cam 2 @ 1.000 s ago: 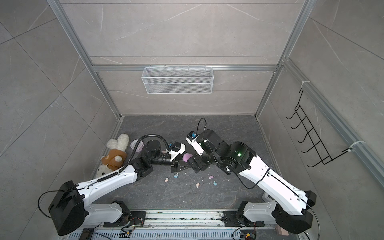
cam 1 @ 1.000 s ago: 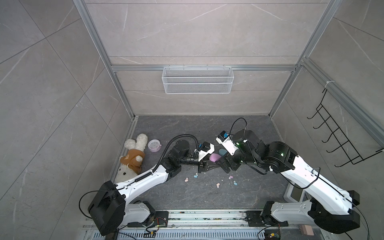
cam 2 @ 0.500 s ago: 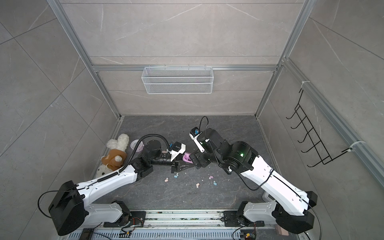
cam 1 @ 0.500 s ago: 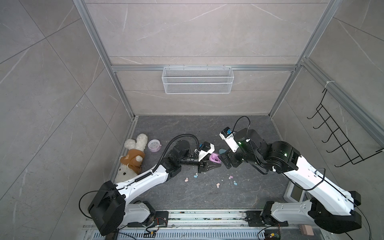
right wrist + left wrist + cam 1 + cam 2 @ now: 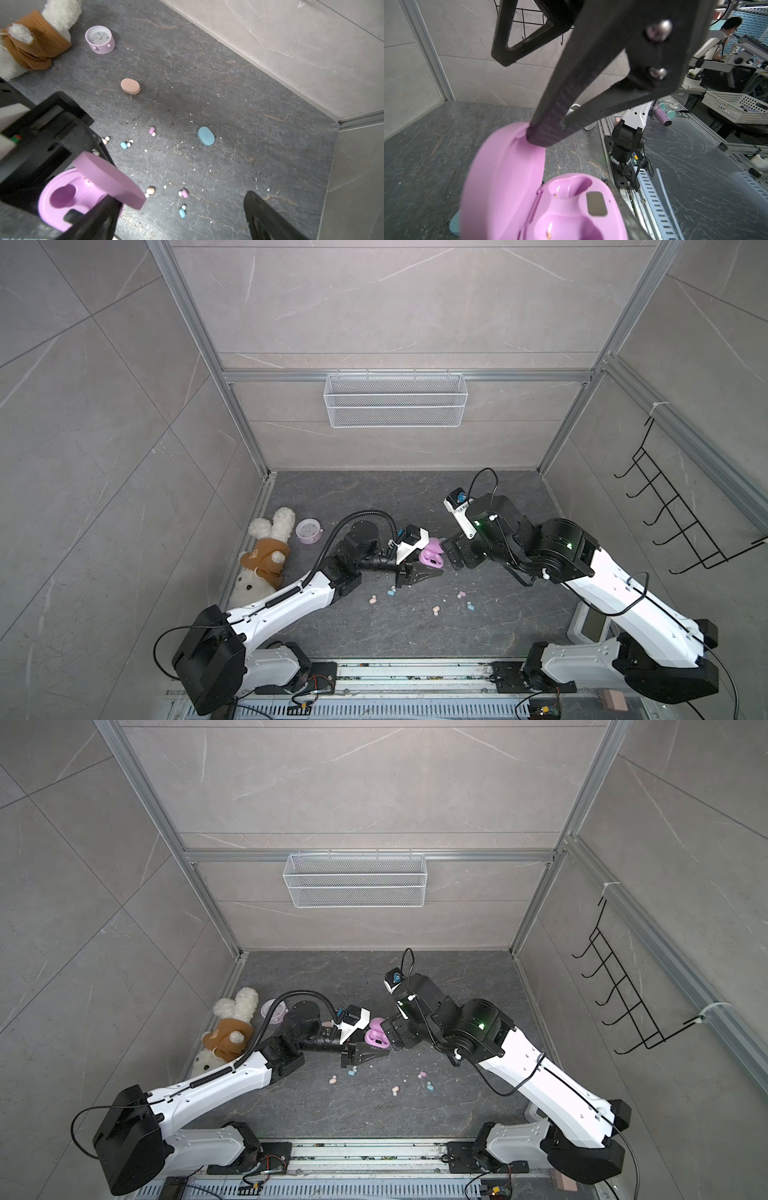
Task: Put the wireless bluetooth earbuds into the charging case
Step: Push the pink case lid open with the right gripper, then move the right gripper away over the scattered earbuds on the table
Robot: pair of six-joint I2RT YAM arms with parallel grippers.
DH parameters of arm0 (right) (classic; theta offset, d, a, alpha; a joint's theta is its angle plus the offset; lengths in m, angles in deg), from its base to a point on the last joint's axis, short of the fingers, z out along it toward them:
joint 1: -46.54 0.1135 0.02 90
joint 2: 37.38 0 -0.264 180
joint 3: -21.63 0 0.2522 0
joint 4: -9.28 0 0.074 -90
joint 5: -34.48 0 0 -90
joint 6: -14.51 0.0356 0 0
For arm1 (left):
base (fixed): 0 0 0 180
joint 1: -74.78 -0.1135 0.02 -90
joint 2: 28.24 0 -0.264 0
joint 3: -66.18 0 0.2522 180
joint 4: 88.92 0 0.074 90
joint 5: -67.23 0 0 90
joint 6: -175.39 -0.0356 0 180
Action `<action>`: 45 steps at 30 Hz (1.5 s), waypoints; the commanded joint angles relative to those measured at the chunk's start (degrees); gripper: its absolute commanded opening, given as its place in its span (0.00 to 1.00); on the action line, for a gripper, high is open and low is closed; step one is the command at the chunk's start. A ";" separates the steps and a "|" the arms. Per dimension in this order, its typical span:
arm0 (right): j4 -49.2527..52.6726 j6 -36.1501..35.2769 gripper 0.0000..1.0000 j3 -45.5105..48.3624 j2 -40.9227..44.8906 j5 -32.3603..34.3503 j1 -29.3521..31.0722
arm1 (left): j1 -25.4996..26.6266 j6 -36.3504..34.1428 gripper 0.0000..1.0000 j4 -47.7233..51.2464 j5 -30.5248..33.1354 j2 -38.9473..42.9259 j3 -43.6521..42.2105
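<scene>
My left gripper (image 5: pixel 417 570) is shut on the base of the lilac charging case (image 5: pixel 432 559) (image 5: pixel 571 209), which is held well above the floor. Its lid (image 5: pixel 110 178) stands open and both wells are empty. My right gripper (image 5: pixel 180 202) is open, with one fingertip (image 5: pixel 537 135) resting on the lid's rim. Several earbuds lie loose on the floor. Peach-pink (image 5: pixel 150 190), lilac (image 5: pixel 184 193) and blue (image 5: pixel 182 212) buds lie between the right fingers. A lilac (image 5: pixel 152 130), a blue (image 5: pixel 124 145) and a peach-pink (image 5: pixel 105 141) bud lie farther off.
A shut peach case (image 5: pixel 130 86) and a shut blue case (image 5: pixel 206 136) lie on the dark floor. A lilac clock (image 5: pixel 308 531) and a plush toy (image 5: pixel 266 556) sit by the left wall. A wire basket (image 5: pixel 395 406) hangs on the back wall. White specks litter the floor.
The lilac case's lid has gone from shut to standing open. My right gripper has risen a little and still touches the lid's rim. The left gripper has stayed put.
</scene>
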 commanded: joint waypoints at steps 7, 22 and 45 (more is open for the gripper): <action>1.46 2.79 0.96 -3.55 1.72 -2.85 -0.34 | 0.53 -0.79 0.24 -3.46 -0.75 2.14 1.00; 8.56 17.32 1.00 -7.20 5.29 -8.82 -7.11 | -1.68 2.11 0.22 -3.47 6.17 5.25 -1.88; -10.29 55.07 0.93 35.53 2.91 -26.76 -19.35 | -3.84 0.63 0.23 -3.36 9.24 8.02 -3.41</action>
